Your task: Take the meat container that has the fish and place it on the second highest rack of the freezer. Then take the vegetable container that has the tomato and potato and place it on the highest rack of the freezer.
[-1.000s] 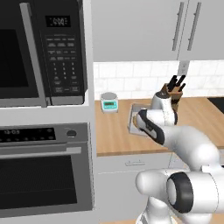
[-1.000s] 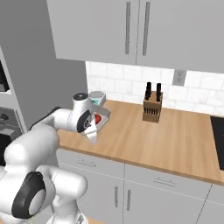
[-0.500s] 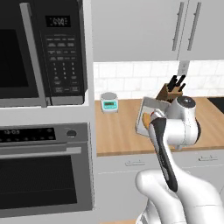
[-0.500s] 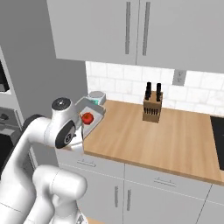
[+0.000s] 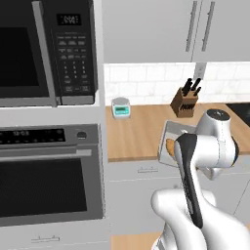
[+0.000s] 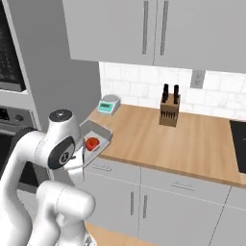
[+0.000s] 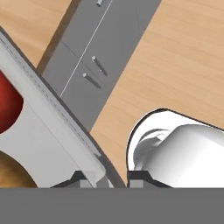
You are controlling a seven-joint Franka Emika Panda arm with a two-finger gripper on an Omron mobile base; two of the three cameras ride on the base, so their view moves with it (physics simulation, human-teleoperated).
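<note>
I hold the vegetable container (image 6: 97, 133), a shallow grey tray, tilted in the air just off the counter's front left corner. The red tomato (image 6: 91, 142) lies in it, and the tan-orange potato (image 5: 169, 146) peeks out beside my arm. In the hand view my gripper (image 7: 107, 180) is shut on the container's rim (image 7: 57, 109), with the tomato (image 7: 6, 105) and potato (image 7: 13, 173) at the left. My own arm hides the gripper in both base views. The fish, the freezer and its racks are out of view.
A knife block (image 6: 168, 108) and a small kitchen scale (image 6: 108, 103) stand at the back of the wooden counter (image 6: 192, 139). A microwave (image 5: 44, 49) and wall oven (image 5: 49, 185) stand to the left. Grey drawers (image 6: 178, 187) run under the counter.
My arm has swung the container back from over the counter toward its front edge and lower, closer to my base. Both base views have shifted slightly.
</note>
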